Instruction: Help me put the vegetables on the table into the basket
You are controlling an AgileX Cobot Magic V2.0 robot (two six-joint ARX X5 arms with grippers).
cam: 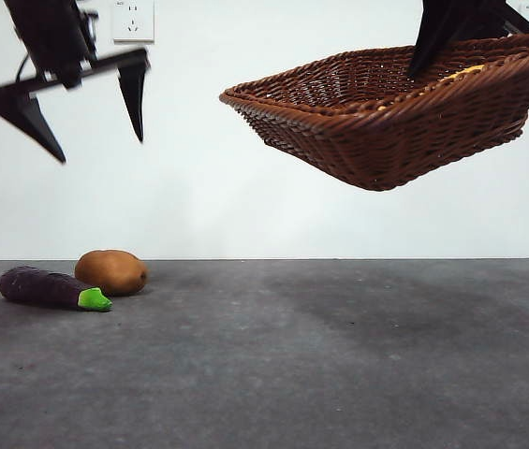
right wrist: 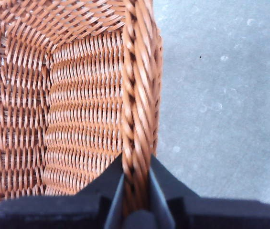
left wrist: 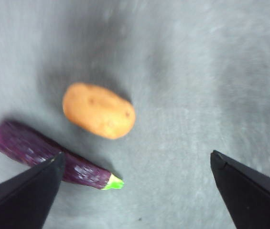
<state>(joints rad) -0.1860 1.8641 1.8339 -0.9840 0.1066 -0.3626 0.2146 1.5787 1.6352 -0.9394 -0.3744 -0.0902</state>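
The brown potato (cam: 111,271) and the purple eggplant (cam: 49,287) with its green stem lie on the table (cam: 339,374) at the left, close together. My left gripper (cam: 95,112) is open and empty, high above them; in the left wrist view the potato (left wrist: 99,110) and eggplant (left wrist: 48,156) lie below the gripper (left wrist: 135,162). My right gripper (right wrist: 135,179) is shut on the rim of the wicker basket (cam: 395,103), holding it tilted in the air at the upper right. A bit of yellow, the corn (cam: 465,71), shows inside the basket.
A white wall with a power socket (cam: 133,19) stands behind the table. The basket's shadow falls on the table at the right.
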